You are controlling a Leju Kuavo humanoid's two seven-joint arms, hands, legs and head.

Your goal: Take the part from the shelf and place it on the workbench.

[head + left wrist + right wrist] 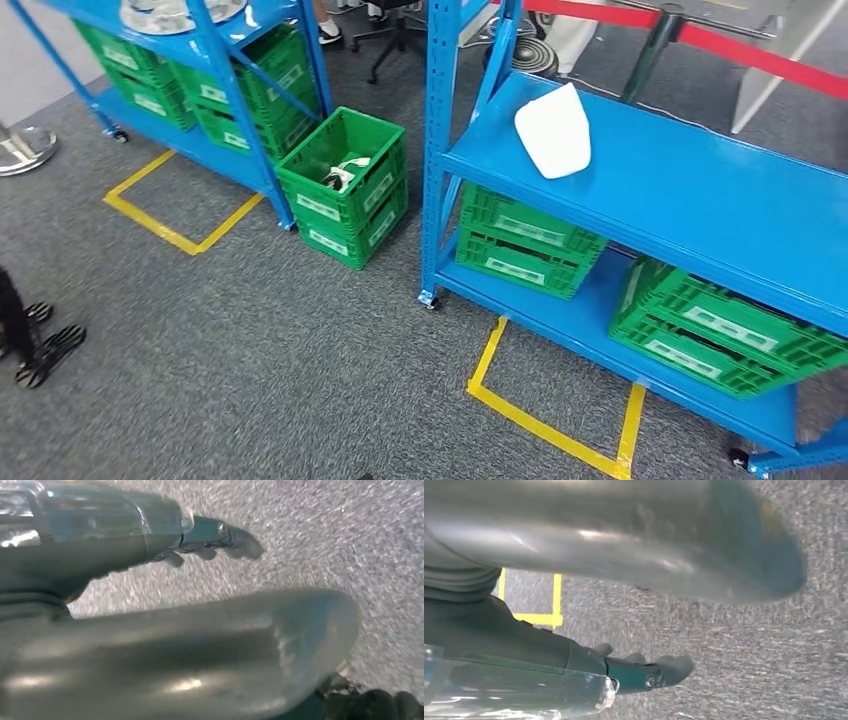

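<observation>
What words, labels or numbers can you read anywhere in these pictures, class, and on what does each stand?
None can be read.
White labels on the green crates: too small and blurred to read.
White part on the blue shelf: no text visible.
Yellow floor tape: plain outlines, no writing.

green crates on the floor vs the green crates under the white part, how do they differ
The floor crates stand on the grey carpet between the two blue racks; the shelf crates sit on the right rack's bottom shelf, below the white part. The top floor crate is open to view and holds something pale; the shelf crates' insides cannot be seen. Both are stacks of two green crates with pale labels.
</observation>
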